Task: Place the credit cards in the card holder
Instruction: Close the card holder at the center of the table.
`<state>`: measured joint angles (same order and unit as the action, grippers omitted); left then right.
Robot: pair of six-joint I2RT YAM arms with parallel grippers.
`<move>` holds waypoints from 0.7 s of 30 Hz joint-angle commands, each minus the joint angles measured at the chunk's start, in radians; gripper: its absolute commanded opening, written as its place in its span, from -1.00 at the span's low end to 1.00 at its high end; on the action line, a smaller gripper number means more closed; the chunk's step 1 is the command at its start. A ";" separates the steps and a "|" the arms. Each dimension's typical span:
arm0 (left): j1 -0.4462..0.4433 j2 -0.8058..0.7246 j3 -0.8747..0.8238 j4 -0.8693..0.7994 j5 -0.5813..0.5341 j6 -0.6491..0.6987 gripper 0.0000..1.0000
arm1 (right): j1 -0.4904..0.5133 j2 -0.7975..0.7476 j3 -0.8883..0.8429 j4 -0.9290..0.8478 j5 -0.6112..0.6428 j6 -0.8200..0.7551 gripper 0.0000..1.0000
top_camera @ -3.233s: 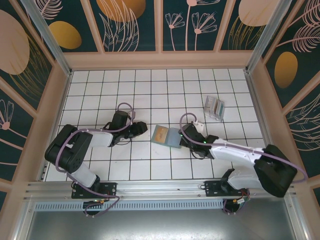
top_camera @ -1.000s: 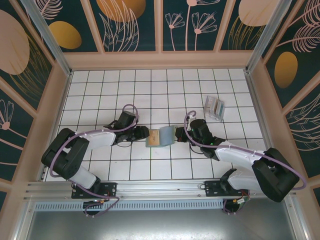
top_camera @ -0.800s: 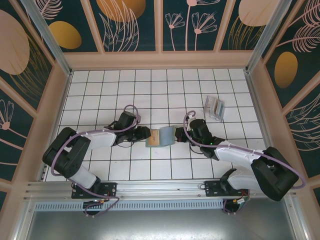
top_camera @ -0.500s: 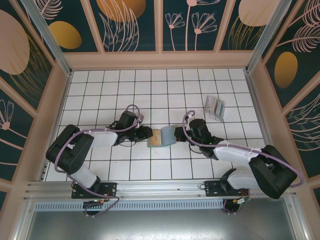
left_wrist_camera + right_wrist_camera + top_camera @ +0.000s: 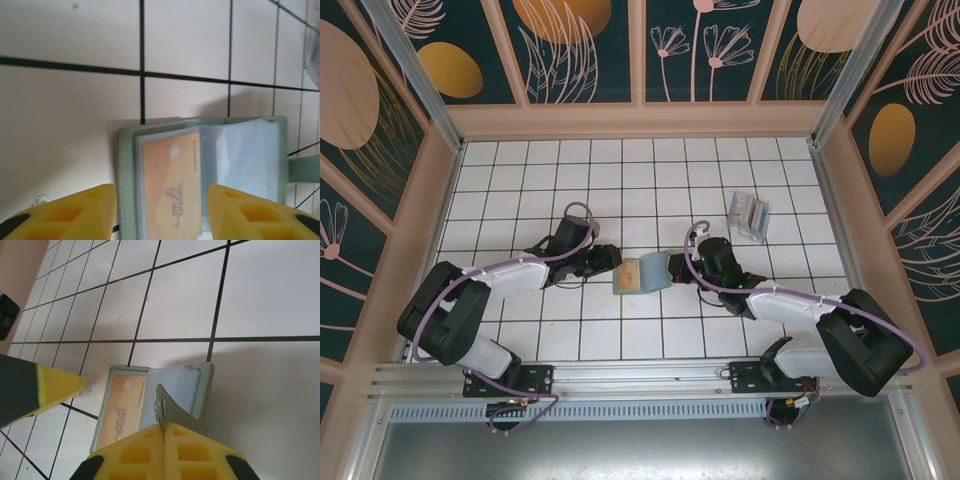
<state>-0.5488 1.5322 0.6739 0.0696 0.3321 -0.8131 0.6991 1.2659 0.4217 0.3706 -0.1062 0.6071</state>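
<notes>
The sage-green card holder [image 5: 655, 268] lies open on the white tiled floor near the middle. A tan-orange credit card [image 5: 170, 185] sits in the clear sleeve on its left page [image 5: 122, 412]. My left gripper [image 5: 607, 260] hovers at the holder's left end, open, its yellow fingers [image 5: 85, 210] standing either side of the card without touching it. My right gripper [image 5: 164, 432] is shut on the holder's snap strap [image 5: 172, 410] and holds it up off the right cover [image 5: 206, 390]. Clear sleeves [image 5: 245, 155] fan up between the two covers.
A small clear plastic stand [image 5: 749, 215] with greyish-teal contents stands at the back right. Wooden walls [image 5: 640, 120] ring the tiled floor. Bare tiles [image 5: 520, 180] lie to the left and behind the holder.
Since the earliest frame my left gripper has come right to the holder's left end, and the holder has shifted a little left. In the last second the left gripper has backed off slightly.
</notes>
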 commanded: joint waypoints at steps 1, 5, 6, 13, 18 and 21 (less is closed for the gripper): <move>0.002 0.043 0.000 -0.006 0.047 -0.012 0.03 | -0.006 -0.008 0.032 0.023 -0.004 -0.022 -1.00; -0.001 0.071 0.026 -0.019 0.074 -0.008 0.03 | -0.006 -0.006 0.037 0.020 -0.002 -0.023 -1.00; -0.002 0.080 0.033 -0.021 0.086 -0.006 0.04 | -0.006 -0.005 0.037 0.019 -0.003 -0.023 -1.00; -0.002 0.159 0.086 -0.090 0.061 -0.002 0.04 | -0.006 -0.002 0.033 0.024 -0.004 -0.023 -1.00; -0.014 0.172 0.099 -0.027 0.117 -0.014 0.03 | -0.005 0.004 0.028 0.039 -0.011 -0.016 -1.00; -0.014 0.136 0.089 0.058 0.169 -0.022 -0.02 | -0.006 0.007 0.022 0.052 -0.016 -0.009 -1.00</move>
<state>-0.5510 1.6772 0.7647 0.0357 0.4351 -0.8215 0.6991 1.2663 0.4332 0.3714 -0.1066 0.6071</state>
